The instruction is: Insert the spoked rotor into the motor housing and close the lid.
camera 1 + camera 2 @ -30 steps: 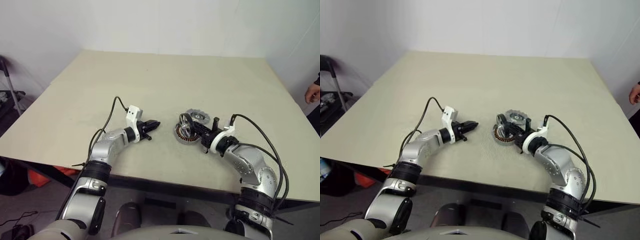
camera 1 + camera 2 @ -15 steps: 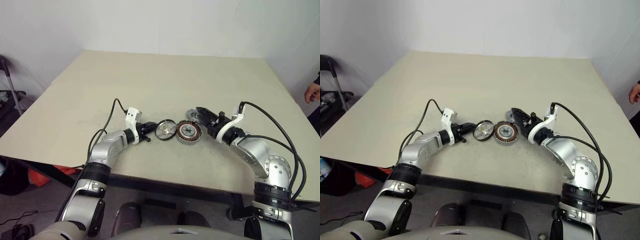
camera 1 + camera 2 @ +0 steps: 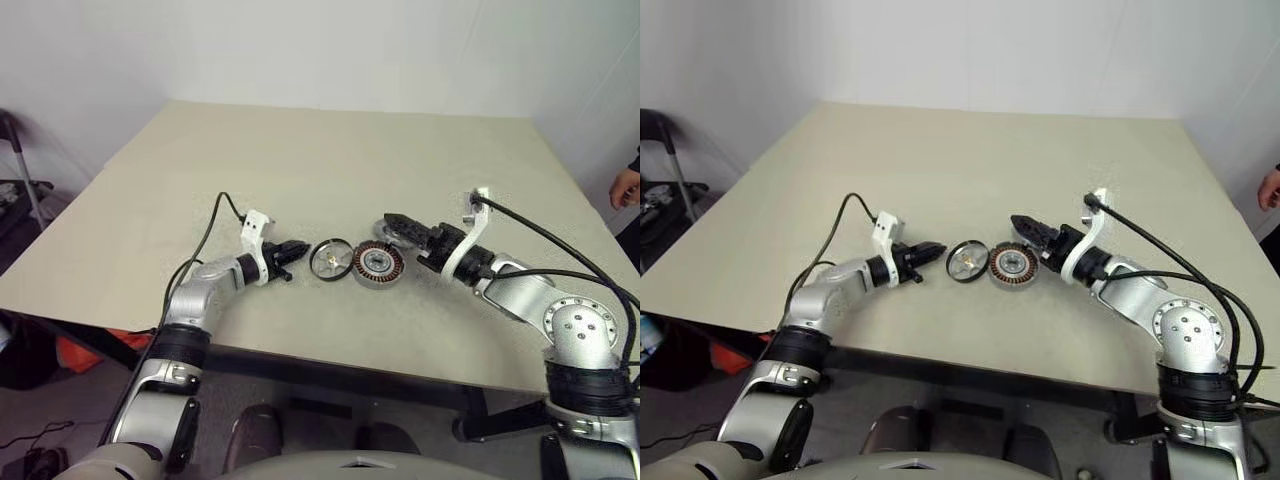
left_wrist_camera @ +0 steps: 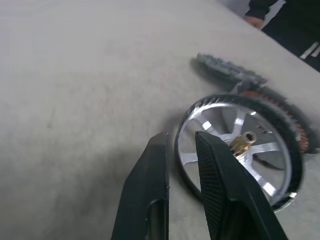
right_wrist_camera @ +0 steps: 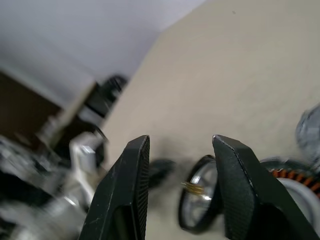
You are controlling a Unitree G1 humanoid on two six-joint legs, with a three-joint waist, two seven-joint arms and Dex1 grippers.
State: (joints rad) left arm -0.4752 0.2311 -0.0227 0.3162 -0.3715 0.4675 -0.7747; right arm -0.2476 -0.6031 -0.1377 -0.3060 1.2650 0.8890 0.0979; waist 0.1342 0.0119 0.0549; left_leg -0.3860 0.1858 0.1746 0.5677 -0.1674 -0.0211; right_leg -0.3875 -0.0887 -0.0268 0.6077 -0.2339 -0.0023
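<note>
Left wrist view: spoked rotor (image 4: 240,150) just beyond left gripper (image 4: 181,141).

The left arm is reaching forward and inward, its left gripper (image 3: 290,250) pointing to the right with the two fingers (image 4: 150,185) standing a narrow gap apart, holding nothing. The right arm is bending in from the right side, its right gripper (image 3: 1025,226) pointing left, with both fingers (image 5: 131,175) spread and empty.
</note>
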